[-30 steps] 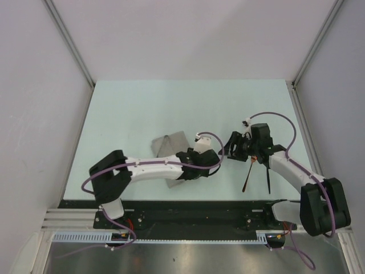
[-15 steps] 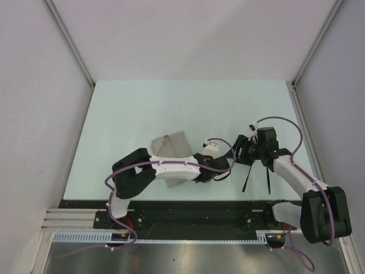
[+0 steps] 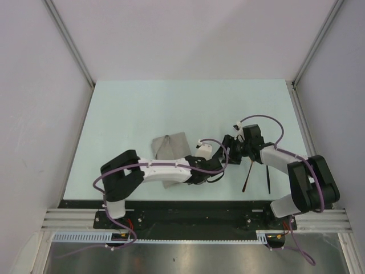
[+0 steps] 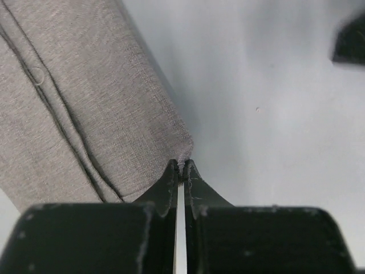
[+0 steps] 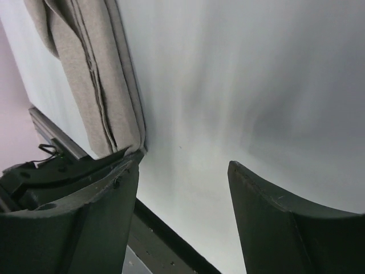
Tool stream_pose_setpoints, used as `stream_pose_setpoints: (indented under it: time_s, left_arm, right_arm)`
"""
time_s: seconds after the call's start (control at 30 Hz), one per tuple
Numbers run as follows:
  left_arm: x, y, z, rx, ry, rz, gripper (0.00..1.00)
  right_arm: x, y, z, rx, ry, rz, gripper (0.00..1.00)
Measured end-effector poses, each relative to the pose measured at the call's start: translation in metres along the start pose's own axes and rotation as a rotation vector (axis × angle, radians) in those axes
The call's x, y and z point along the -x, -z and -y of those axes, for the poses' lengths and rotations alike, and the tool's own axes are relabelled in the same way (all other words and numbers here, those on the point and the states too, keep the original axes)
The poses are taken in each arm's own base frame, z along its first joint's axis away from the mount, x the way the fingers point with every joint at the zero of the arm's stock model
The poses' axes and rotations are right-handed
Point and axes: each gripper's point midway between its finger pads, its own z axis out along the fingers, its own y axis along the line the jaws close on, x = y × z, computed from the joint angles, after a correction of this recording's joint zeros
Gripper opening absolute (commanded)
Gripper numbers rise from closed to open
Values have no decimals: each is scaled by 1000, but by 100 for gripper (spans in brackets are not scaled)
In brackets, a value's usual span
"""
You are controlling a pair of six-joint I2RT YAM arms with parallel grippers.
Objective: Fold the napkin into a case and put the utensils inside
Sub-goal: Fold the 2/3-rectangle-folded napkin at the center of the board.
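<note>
The napkin [image 3: 170, 146] lies folded, a grey-beige oblong partly under my left arm. In the left wrist view its corner [image 4: 183, 149] is pinched between the tips of my left gripper [image 4: 181, 166], which is shut on it. In the top view that gripper [image 3: 211, 171] sits just right of the cloth. My right gripper [image 3: 231, 146] hovers close beside it, open and with nothing in it [image 5: 182, 171]; the napkin [image 5: 97, 74] hangs to the left of its fingers. The utensils lie on the table to the right: a copper fork [image 3: 246, 177] and a thin black piece [image 3: 268, 180].
The pale table [image 3: 131, 108] runs back to white walls on three sides. A black rail [image 3: 188, 206] borders the near edge just in front of the cutlery. In the left wrist view a dark part of the right gripper [image 4: 351, 40] shows at the top right.
My left gripper has closed on the napkin's corner. The right gripper has swung left towards the cloth and opened a little wider. The cutlery has not moved.
</note>
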Motion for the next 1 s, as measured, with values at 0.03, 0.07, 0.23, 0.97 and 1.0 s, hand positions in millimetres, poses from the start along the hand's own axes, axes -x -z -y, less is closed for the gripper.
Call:
stream_pose_setpoints:
  time_s: [0.03, 0.07, 0.23, 0.97, 1.0]
  left_arm:
    - [-1, 3, -3, -4, 4, -1, 0]
    - [0, 7, -5, -19, 16, 6, 0]
    - [7, 35, -23, -95, 87, 59, 0]
    - [9, 66, -51, -171, 189, 117, 0]
    - [9, 67, -51, -171, 191, 119, 0]
  right_arm:
    - [2, -5, -4, 14, 1, -5, 71]
    - [5, -10, -8, 29, 5, -9, 72]
    - [18, -38, -38, 110, 47, -18, 73]
    - [12, -125, -95, 193, 16, -97, 63]
    - [13, -127, -96, 195, 17, -94, 63]
